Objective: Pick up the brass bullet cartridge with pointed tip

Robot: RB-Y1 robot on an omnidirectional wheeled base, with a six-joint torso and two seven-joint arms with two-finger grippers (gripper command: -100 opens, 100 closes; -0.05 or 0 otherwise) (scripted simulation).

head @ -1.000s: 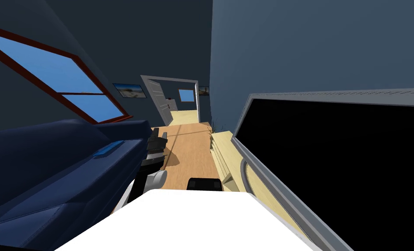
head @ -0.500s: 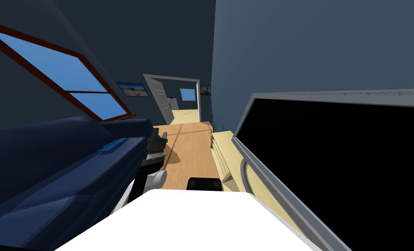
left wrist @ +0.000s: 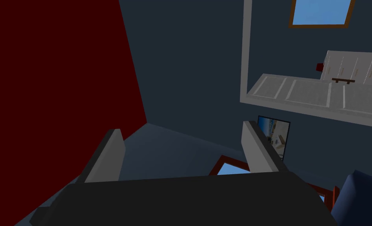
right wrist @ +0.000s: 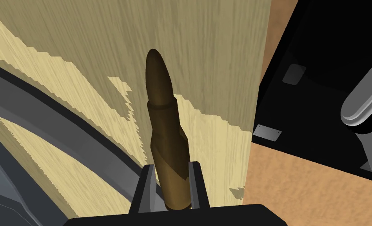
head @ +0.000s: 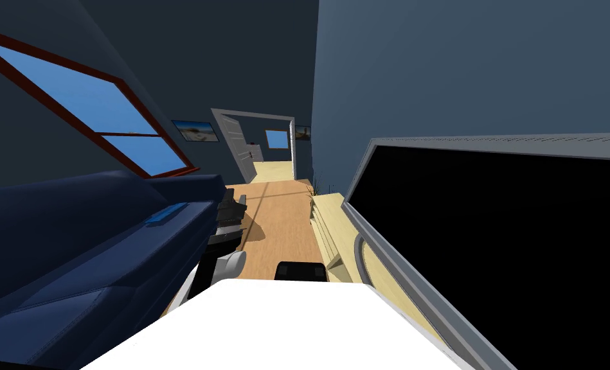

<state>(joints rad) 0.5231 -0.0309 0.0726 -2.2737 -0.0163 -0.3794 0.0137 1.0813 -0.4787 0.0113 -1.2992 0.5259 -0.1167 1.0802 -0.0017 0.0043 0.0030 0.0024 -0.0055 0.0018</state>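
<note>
The right gripper [right wrist: 169, 172] is clamped on the base of the brass cartridge [right wrist: 163, 117], held mid-frame against the pale wooden surface [right wrist: 220, 59], long axis in line with the fingers, pointed tip leading away; the left gripper [left wrist: 181, 151] stands apart, empty.

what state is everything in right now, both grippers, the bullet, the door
left gripper: open, holding nothing
right gripper: shut on the bullet
bullet: gripped near its base, pointed tip facing away from the gripper
door: open
</note>
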